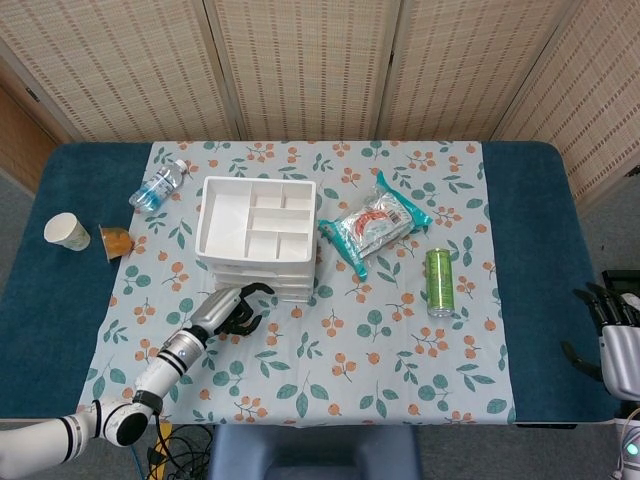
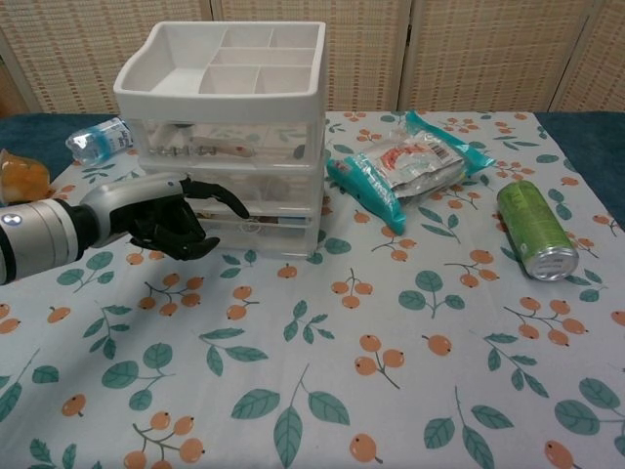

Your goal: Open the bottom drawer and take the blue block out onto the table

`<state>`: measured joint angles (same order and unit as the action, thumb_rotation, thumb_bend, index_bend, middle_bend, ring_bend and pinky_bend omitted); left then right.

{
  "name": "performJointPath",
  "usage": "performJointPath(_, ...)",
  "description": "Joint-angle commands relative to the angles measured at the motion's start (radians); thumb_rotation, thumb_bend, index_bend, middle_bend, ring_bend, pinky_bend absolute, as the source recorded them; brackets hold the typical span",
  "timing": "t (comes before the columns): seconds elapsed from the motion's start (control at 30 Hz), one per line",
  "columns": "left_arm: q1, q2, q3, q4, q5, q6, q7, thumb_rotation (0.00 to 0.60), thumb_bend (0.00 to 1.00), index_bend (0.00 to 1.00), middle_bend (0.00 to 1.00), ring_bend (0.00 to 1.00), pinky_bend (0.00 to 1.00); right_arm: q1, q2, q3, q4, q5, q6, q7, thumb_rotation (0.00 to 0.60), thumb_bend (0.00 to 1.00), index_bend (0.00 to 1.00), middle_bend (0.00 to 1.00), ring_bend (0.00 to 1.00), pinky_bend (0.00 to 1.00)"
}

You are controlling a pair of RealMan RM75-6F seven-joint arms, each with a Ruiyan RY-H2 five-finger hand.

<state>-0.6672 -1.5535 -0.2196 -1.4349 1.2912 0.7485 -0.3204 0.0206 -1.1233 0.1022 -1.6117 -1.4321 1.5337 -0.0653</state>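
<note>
At centre left, the left hand [image 2: 171, 217] reaches its curled fingers to the front of the drawer unit [image 2: 227, 147], at its lower drawers; whether it grips anything cannot be told. The right hand [image 1: 612, 335] hangs at the lower right edge, fingers apart, holding nothing.

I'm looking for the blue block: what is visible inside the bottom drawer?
Nothing certain. The bottom drawer is closed, and the left hand covers part of its clear front. Some blue shows through at the right; the contents cannot be made out.

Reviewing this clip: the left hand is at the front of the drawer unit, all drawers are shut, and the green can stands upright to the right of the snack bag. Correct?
Not quite. The green can lies on its side, as the chest view shows. The rest holds: the left hand is at the front of the drawer unit, whose drawers are shut, and the can is right of the snack bag.
</note>
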Motion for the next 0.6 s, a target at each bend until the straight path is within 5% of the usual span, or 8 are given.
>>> performJointPath(0.03, 0.003, -0.006, 0.018, 0.01, 0.023, 0.027, 0.017, 0.6, 0.48, 0.26, 0.95, 1.0, 1.0, 0.0, -0.001, 0.0, 0.0, 0.001, -0.001, 0.0, 0.6, 0.27, 0.16, 0.14, 0.18, 0.21)
performJointPath(0.6, -0.008, -0.072, 0.067, 0.103, 0.072, 0.12, 0.095, 0.6, 0.48, 0.23, 0.95, 1.0, 1.0, -0.002, -0.001, 0.0, -0.007, 0.006, -0.003, -0.01, 0.6, 0.27, 0.16, 0.14, 0.18, 0.21)
